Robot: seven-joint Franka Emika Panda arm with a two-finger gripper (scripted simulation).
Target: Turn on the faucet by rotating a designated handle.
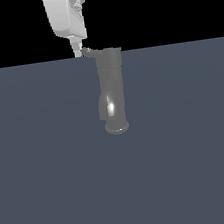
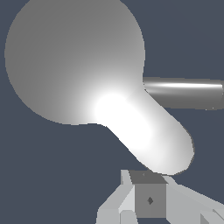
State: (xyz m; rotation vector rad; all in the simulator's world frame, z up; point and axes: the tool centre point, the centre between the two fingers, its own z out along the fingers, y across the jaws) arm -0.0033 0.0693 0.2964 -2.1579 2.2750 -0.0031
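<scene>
The faucet (image 1: 112,91) is a tall glossy grey cylinder standing upright on a flared base in the middle of the exterior view. Its short handle (image 1: 88,51) juts from the top cap toward the exterior view's left. My white gripper (image 1: 78,50) hangs from above, with its tip right beside the handle's end, touching or nearly so. The fingers look pressed together with nothing between them. In the wrist view I look down on the round top cap (image 2: 70,57), and the bright handle (image 2: 148,135) reaches toward my gripper (image 2: 146,179). A grey bar (image 2: 188,93) sticks out beside the cap.
A flat dark blue-grey floor (image 1: 53,183) spreads all around the faucet. Above the horizon is black background. No other objects show.
</scene>
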